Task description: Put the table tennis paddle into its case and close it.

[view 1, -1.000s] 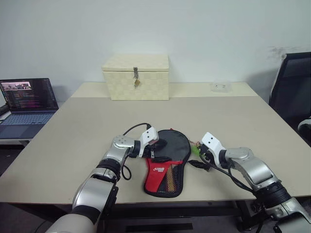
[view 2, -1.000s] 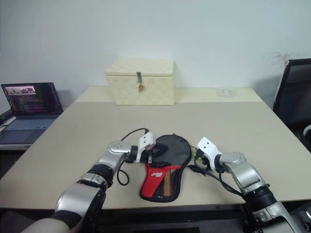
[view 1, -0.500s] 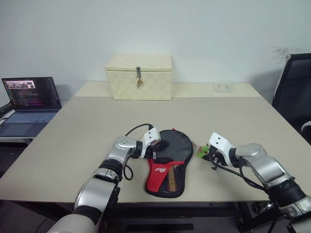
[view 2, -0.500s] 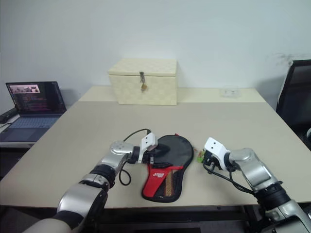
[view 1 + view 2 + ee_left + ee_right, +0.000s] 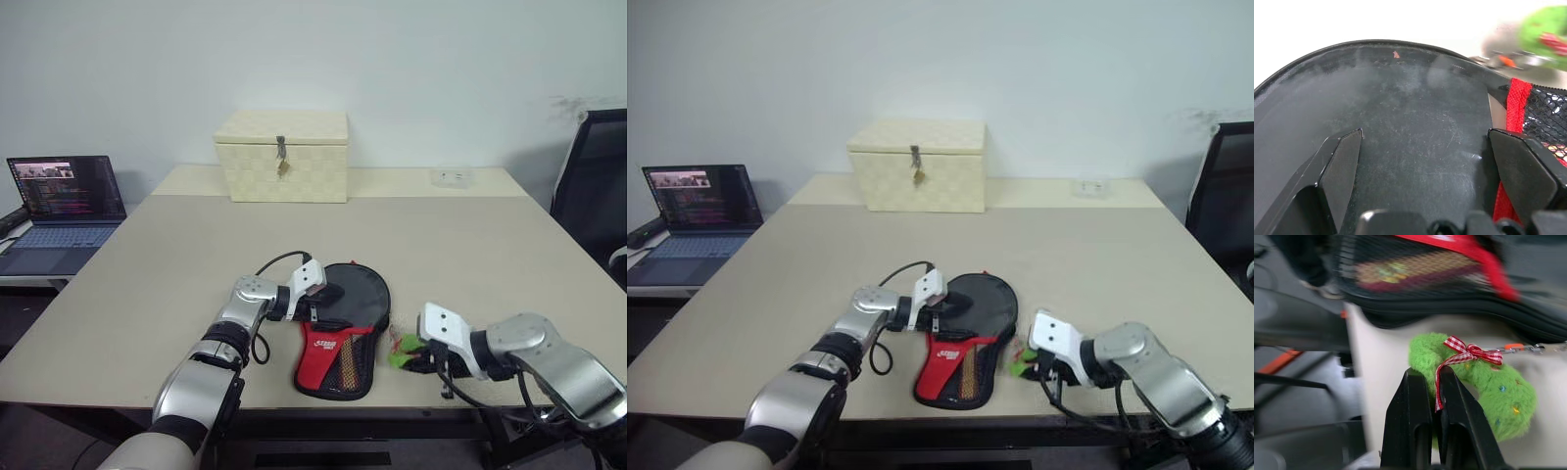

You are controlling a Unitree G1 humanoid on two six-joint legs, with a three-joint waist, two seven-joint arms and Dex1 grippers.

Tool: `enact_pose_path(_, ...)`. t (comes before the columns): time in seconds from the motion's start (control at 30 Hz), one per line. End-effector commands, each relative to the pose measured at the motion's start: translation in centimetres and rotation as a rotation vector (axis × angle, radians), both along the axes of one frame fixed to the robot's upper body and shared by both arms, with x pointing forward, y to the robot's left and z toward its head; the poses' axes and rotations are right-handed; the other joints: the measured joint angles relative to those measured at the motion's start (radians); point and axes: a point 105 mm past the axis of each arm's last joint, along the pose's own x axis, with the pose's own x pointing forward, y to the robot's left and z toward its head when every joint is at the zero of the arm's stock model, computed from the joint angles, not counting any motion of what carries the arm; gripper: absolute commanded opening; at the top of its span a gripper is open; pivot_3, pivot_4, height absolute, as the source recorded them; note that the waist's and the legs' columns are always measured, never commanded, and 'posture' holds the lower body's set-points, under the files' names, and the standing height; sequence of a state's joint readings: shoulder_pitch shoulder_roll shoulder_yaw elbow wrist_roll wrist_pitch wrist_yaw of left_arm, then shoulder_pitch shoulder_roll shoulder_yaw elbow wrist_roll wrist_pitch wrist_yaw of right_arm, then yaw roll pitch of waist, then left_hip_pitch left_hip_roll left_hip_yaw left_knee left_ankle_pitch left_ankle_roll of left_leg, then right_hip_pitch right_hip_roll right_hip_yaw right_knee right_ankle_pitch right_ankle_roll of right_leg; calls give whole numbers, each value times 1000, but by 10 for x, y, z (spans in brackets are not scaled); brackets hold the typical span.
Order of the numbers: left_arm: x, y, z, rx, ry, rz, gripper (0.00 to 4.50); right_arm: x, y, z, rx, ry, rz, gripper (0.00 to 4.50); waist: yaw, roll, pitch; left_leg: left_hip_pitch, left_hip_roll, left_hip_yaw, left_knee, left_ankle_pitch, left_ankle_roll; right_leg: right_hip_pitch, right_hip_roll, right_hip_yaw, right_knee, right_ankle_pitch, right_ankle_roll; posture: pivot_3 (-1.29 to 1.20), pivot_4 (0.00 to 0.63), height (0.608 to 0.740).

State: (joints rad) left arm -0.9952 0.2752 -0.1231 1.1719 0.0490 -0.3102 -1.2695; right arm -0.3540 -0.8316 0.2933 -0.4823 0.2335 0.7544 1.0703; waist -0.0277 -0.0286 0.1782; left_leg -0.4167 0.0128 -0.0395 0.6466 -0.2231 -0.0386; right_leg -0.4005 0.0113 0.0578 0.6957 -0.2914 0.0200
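The case [image 5: 345, 323] lies flat on the table [image 5: 470, 245], black round end away from me, red mesh handle end toward the front edge. Under the mesh shows the pale handle of the table tennis paddle [image 5: 1415, 267]; its face is hidden inside. My left gripper [image 5: 318, 293] is open, and its fingers [image 5: 1342, 161] rest spread on the case's black fabric [image 5: 1415, 107]. My right gripper [image 5: 1429, 377] is shut on a fuzzy green charm [image 5: 401, 351] with a red-checked bow. The charm hangs by a small chain [image 5: 1533, 348] from the case's right edge.
A cream woven latched box [image 5: 282, 155] stands at the back of the table. An open laptop [image 5: 61, 201] sits on a lower surface to the left, and a black chair [image 5: 593, 186] stands at the right. The right gripper is close to the table's front edge.
My right gripper has shut on the green charm and drawn it back along the case's right side toward the front edge. The left gripper has kept its place on the case.
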Motion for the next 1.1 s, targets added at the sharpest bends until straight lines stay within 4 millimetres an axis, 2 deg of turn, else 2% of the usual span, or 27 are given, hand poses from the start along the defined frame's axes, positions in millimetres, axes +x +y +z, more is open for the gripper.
enact_pose_path(0.03,-12,-8,-24,76,70,-58,4500,-33,17,5,31,51,125,36,0,0,0,0,0,0,0,0,0,0,0,0,0,0,0,0,150,740)
enact_pose_path(0.17,-11,-12,-23,68,70,-45,4500,-55,27,0,51,111,170,36,1,0,0,1,0,-4,0,0,0,5,0,-4,-4,0,0,0,150,740)
enact_pose_path(0.43,-12,-22,-28,73,82,-49,4500,-82,44,-1,95,171,195,36,8,0,0,1,-1,-15,-1,0,0,14,-3,-17,-14,0,0,0,150,740)
enact_pose_path(0.63,-12,-34,-28,81,74,-56,4500,-93,55,-1,122,189,200,36,9,0,-1,2,-2,-16,0,0,0,15,-4,-18,-14,0,0,0,150,740)
enact_pose_path(0.83,-12,-41,-27,97,53,-67,4500,-104,57,3,129,200,219,36,9,0,-1,2,-2,-16,-1,0,0,15,-4,-18,-14,0,0,0,150,740)
enact_pose_path(1.1,-9,-45,-25,115,31,-62,4500,-121,45,16,168,261,210,36,11,0,-1,2,-2,-16,0,0,0,16,-4,-18,-14,0,0,0,150,740)
